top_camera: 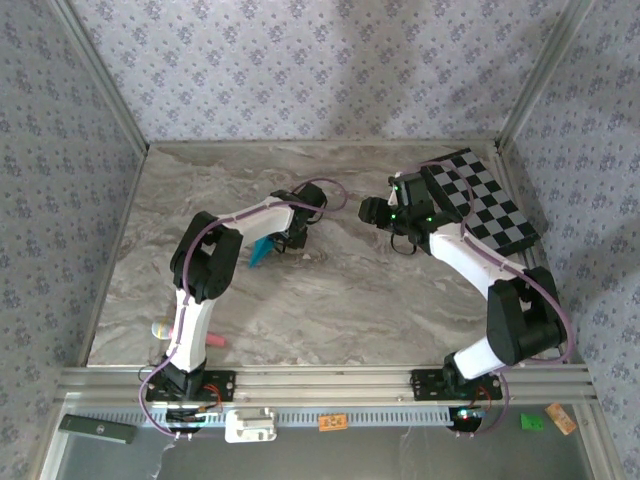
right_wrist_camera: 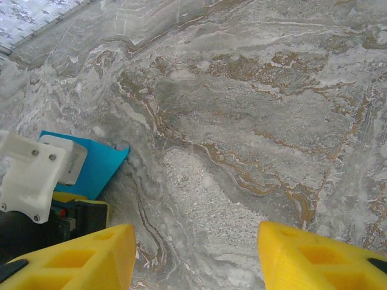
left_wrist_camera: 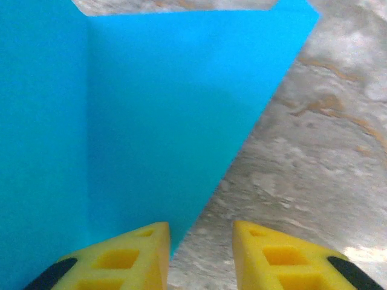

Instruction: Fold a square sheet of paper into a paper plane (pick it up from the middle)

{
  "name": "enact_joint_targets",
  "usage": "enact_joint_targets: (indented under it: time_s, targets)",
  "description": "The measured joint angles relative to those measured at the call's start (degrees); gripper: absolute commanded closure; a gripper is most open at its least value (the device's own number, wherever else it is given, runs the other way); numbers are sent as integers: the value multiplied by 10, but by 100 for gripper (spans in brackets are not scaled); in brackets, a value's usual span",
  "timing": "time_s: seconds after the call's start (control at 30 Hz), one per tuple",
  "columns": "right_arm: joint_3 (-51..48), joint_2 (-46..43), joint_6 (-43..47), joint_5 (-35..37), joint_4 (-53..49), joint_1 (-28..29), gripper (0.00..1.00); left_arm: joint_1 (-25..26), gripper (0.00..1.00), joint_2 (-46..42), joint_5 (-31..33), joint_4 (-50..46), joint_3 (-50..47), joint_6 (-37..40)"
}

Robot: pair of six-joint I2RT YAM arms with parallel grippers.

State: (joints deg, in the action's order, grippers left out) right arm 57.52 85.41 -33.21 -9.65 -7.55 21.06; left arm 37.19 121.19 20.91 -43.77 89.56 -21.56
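The cyan-blue sheet of paper [top_camera: 262, 250] lies folded on the marble table, a narrow shape pointing toward the near left. In the left wrist view the paper [left_wrist_camera: 151, 121] shows one straight crease and a slanted right edge. My left gripper [left_wrist_camera: 201, 232] is open right at that edge, its yellow fingertips [left_wrist_camera: 145, 248] apart with bare table between them. From above, the left gripper [top_camera: 283, 238] sits just right of the paper. My right gripper [top_camera: 368, 210] hovers open over bare marble to the right. Its wide-apart fingers [right_wrist_camera: 195, 228] hold nothing, and the paper [right_wrist_camera: 100, 164] is off to its left.
A black-and-white checkered board [top_camera: 480, 200] lies at the back right, beside the right arm. Small pink objects [top_camera: 216, 342] rest near the left arm's base. Patterned walls close in the table on three sides, and a metal rail [top_camera: 330, 380] runs along the front.
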Motion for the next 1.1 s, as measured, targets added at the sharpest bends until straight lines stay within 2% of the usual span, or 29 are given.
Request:
enact_joint_targets:
  time_s: [0.17, 0.27, 0.43, 0.53, 0.67, 0.83, 1.1]
  targets:
    - [0, 0, -2, -2, 0, -1, 43, 0, 61, -19, -92, 7, -4, -35]
    - [0, 0, -4, -2, 0, -3, 43, 0, 61, -57, -169, 31, -26, -58]
    - [1, 1, -4, -2, 0, -4, 43, -15, 60, -157, -374, 144, -134, -118]
    - [1, 3, -4, -3, 1, -4, 43, -40, 60, -199, -435, 185, -187, -142]
    - [1, 6, -7, -9, 4, -3, 41, -100, 60, -233, -449, 209, -229, -152]
    - [2, 16, -9, -15, 5, 3, 41, -167, 63, -242, -420, 222, -257, -149]
    - [20, 37, -11, -17, 5, 17, 41, -192, 70, -214, -379, 235, -265, -140]
